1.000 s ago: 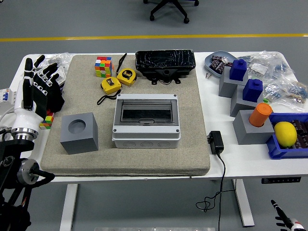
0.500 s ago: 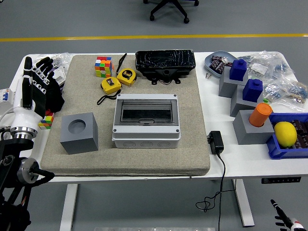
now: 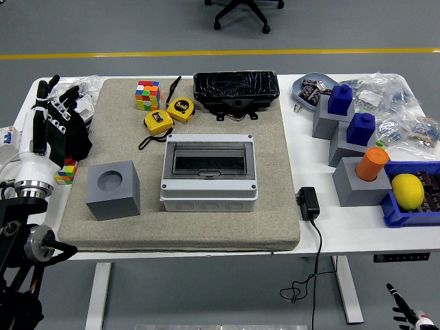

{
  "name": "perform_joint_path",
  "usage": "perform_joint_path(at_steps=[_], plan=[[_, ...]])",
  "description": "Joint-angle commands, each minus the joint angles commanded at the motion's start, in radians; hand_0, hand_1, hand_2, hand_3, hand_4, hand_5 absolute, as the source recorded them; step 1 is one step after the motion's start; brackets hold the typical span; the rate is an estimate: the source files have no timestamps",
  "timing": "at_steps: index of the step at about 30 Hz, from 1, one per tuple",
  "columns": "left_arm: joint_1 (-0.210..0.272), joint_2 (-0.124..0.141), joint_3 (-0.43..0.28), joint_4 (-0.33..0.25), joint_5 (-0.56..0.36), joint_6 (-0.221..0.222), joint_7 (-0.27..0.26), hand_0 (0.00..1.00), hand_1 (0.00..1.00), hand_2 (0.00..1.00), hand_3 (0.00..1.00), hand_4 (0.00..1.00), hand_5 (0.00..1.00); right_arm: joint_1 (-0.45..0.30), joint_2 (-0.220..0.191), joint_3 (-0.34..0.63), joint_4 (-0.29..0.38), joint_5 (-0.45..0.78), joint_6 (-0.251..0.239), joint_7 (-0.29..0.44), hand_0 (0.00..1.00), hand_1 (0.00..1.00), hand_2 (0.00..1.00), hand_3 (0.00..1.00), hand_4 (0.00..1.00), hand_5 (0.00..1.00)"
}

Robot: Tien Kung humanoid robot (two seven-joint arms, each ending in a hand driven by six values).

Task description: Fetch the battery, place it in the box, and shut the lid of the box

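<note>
The left black-and-white five-fingered hand [image 3: 47, 130] is raised over the table's left edge, fingers spread and holding nothing (a small multicoloured cube [image 3: 67, 172] lies just beside its wrist). To its right, on the grey felt mat [image 3: 275, 172], sits the grey plastic box with a clear lid [image 3: 208, 172], lid down. No battery can be made out.

There is one view only, from high on the robot's side, looking forward and down across the white table [image 3: 357, 237], whose near edge runs low in the picture. It stands far enough back to take in the whole tabletop, the grey floor beyond and the yellow line [image 3: 220, 53] on it. The left hand [image 3: 47, 130] enters at the left edge, fingers pointing away from the camera; part of the right hand, with several fingers, shows bottom right.
</note>
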Motion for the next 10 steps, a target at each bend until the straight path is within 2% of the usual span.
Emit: perform_joint_path(at_steps=[6, 7, 10], plan=[[-0.002, 0.0, 0.0, -0.002, -0.003, -0.004, -0.001, 0.894, 0.853, 0.78, 0.697, 0.998, 0.814, 0.002, -0.001, 0.002, 0.0, -0.002, 0.0, 0.0, 0.988, 0.878, 0.812, 0.812, 0.998, 0.998], [-0.002, 0.0, 0.001, -0.002, -0.004, -0.006, -0.001, 0.806, 0.783, 0.74, 0.708, 0.998, 0.811, 0.002, -0.001, 0.001, 0.0, 0.0, 0.0, 0.0, 0.99, 0.878, 0.812, 0.812, 0.998, 0.998], [-0.002, 0.0, 0.004, -0.003, -0.006, -0.009, -0.002, 0.806, 0.783, 0.74, 0.708, 0.998, 0.811, 0.003, 0.0, -0.002, 0.0, 0.004, -0.001, 0.001, 0.99, 0.878, 0.812, 0.812, 0.998, 0.998]])
